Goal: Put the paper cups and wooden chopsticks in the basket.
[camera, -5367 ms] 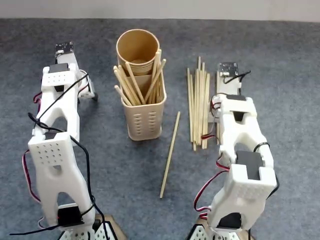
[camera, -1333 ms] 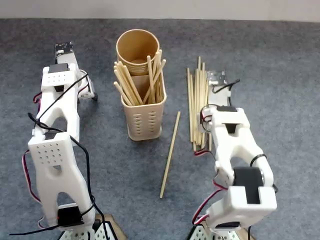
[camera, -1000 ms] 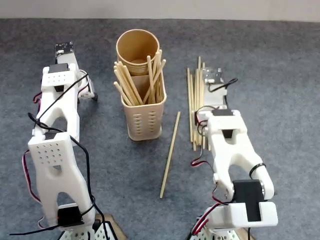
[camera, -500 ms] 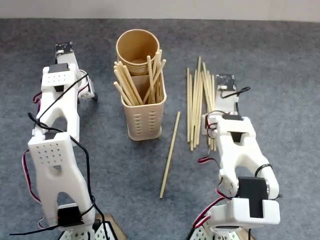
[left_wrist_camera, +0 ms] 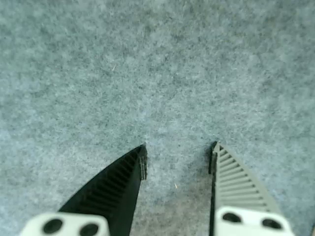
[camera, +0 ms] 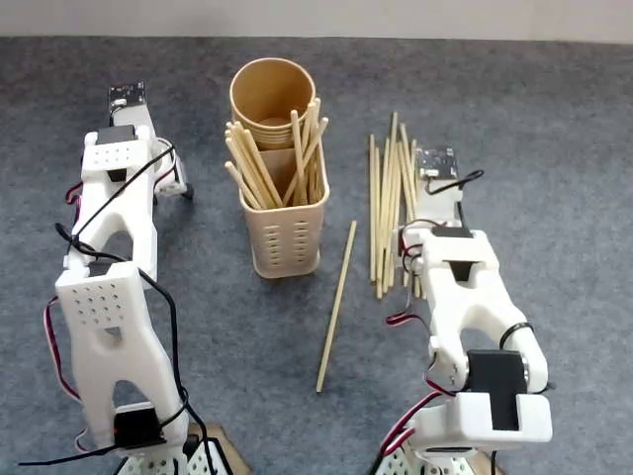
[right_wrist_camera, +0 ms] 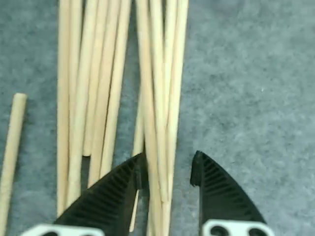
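Grey surface [camera: 554, 119], left edge: found the left pincer [left_wrist_camera: 178, 147] spread wide above a bare patch, gripping nothing. Saw the basket [camera: 287, 233] toward the far edge, already stocked with paper cups [camera: 272, 94] and some chopsticks [camera: 252, 168]. Noted a lone chopstick [camera: 337, 302] lying just right of it. Further right, found the loose bundle [camera: 388, 213] lying flat, with the right pincer [right_wrist_camera: 168, 156] parted astride a few sticks near their ends. Judged them light, stiff, smooth, prone to roll; best pinched mid-length, few at once.
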